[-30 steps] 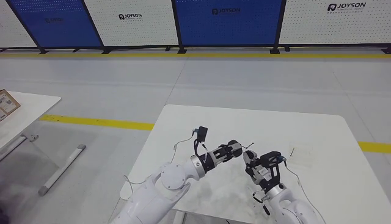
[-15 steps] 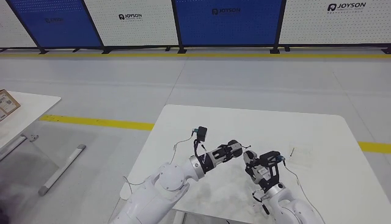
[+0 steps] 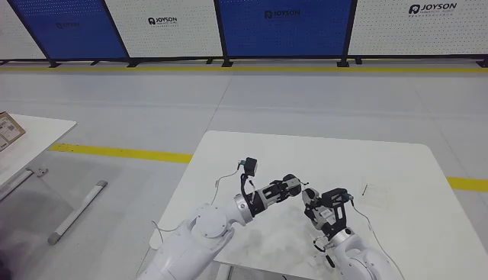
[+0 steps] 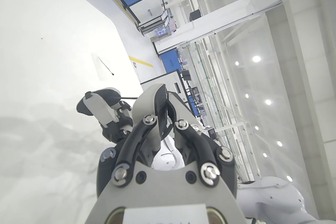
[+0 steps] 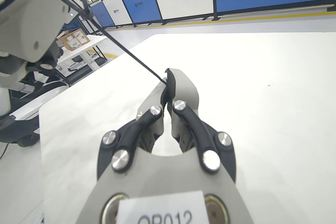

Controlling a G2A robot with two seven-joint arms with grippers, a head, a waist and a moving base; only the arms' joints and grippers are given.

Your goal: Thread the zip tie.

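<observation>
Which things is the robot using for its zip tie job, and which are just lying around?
For the job: zip tie, running between the grippers; left gripper, shut on it; right gripper, shut on it; white table beneath.
Just lying about: spare zip tie on a thin sheet on the table; cardboard box on the side table.

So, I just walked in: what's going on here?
The two arms hold one black zip tie between them above the white table. The right gripper is shut on one end; the strap runs straight to the left gripper, shut on it too. Whether it is threaded yet is unclear. A spare tie lies on the table farther off.
</observation>
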